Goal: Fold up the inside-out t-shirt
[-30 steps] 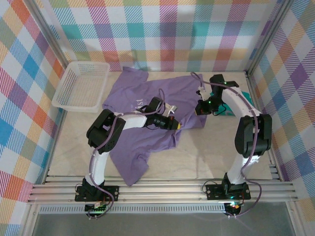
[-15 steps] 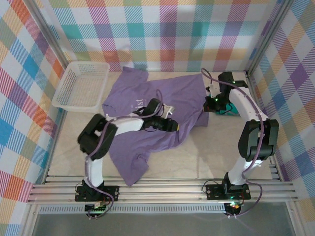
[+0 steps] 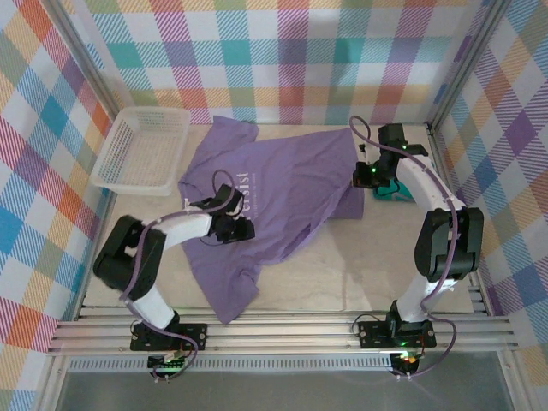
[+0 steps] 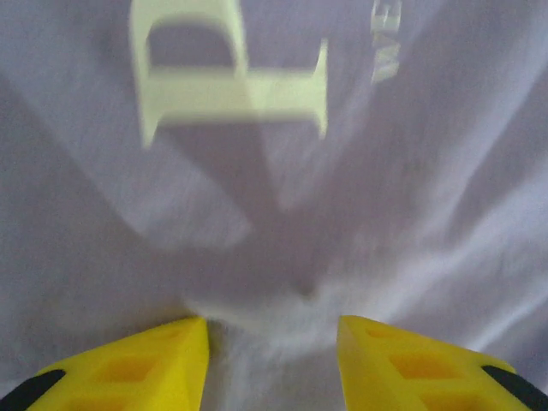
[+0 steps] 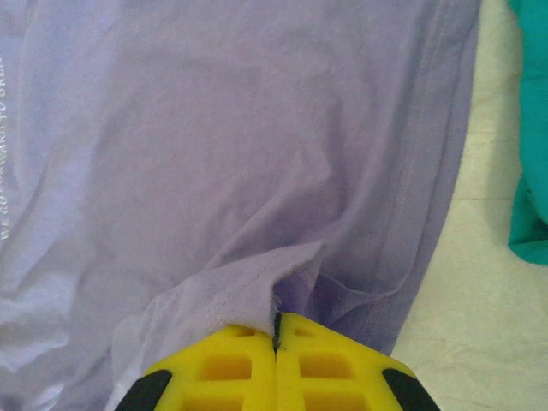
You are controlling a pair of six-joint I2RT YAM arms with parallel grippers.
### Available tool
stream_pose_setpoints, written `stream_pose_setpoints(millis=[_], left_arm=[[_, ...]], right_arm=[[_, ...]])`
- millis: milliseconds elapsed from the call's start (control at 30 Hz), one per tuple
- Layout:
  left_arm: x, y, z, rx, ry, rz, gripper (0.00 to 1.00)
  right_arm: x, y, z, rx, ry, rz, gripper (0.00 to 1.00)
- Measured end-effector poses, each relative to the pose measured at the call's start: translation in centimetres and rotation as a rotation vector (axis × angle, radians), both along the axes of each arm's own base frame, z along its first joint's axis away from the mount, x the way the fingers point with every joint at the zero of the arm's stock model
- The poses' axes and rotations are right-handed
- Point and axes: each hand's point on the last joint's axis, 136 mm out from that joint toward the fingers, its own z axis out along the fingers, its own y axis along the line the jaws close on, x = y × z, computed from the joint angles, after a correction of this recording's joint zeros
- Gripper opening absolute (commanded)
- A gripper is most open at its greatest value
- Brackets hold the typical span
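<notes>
One hold released: left gripper [image 4: 272, 332], jaws part-open and empty, has retreated beside the white print [image 4: 231, 81] on the t-shirt [image 3: 291, 193]. The right gripper [image 5: 276, 330], well apart from the print, still pinches cloth, so spreading seems nearly done.

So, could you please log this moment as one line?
left gripper: open over t-shirt | right gripper: shut on t-shirt

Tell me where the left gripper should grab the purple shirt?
Probably the near flap of the purple shirt, from above at its outer edge. It lies flat and sticks out alone toward the arm bases, so it is an easy edge to pinch. The right gripper holds the opposite edge.
</notes>
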Motion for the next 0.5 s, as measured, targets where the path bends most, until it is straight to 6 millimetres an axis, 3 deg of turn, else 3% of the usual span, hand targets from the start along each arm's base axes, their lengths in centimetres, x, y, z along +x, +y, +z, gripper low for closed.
stream_pose_setpoints(millis=[333, 433, 500], left_arm=[[11.2, -4.2, 0.9, -0.050, -0.115, -0.003, 0.44], [11.1, -4.0, 1.5, -0.053, -0.133, -0.008, 0.46], [8.6, -3.1, 2.2, -0.046, -0.133, -0.016, 0.47]], right_arm=[[2.9, -3.6, -1.9, -0.043, 0.026, -0.116, 0.00], [3.4, -3.8, -1.7, -0.032, 0.014, -0.128, 0.00], [3.5, -3.6, -1.6, -0.018, 0.008, -0.125, 0.00]])
